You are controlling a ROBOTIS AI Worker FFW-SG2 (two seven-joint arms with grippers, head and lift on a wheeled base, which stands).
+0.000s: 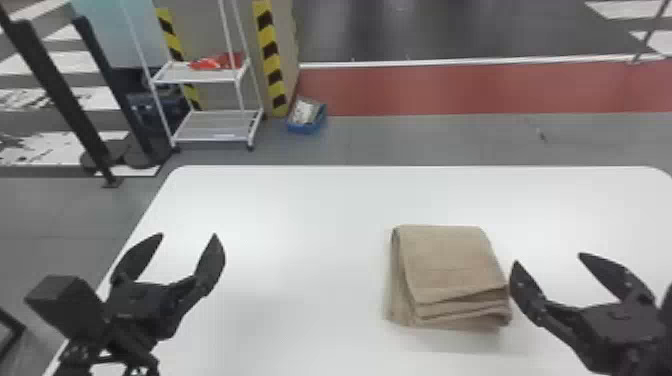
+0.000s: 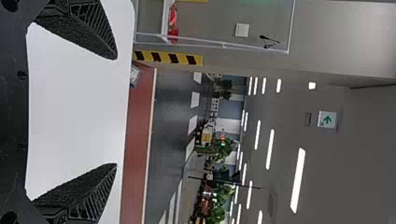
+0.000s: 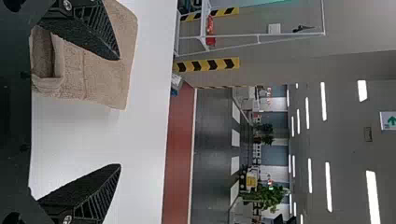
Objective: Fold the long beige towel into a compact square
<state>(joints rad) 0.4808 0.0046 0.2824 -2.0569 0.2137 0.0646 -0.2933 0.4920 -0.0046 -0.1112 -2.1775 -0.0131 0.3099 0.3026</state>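
The towel sits squarish and layered on the bench, the left gripper and right gripper empty, jaws spread, presumably because folding is done.

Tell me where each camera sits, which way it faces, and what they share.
Head view: on the head, facing forward and down at the white table and folded beige towel; left gripper and right gripper show.
Left wrist view: on the left wrist, facing across the table into the room, past its own fingers.
Right wrist view: on the right wrist, facing likewise, its fingers and the towel near.
Shared by both wrist views: the red floor strip.
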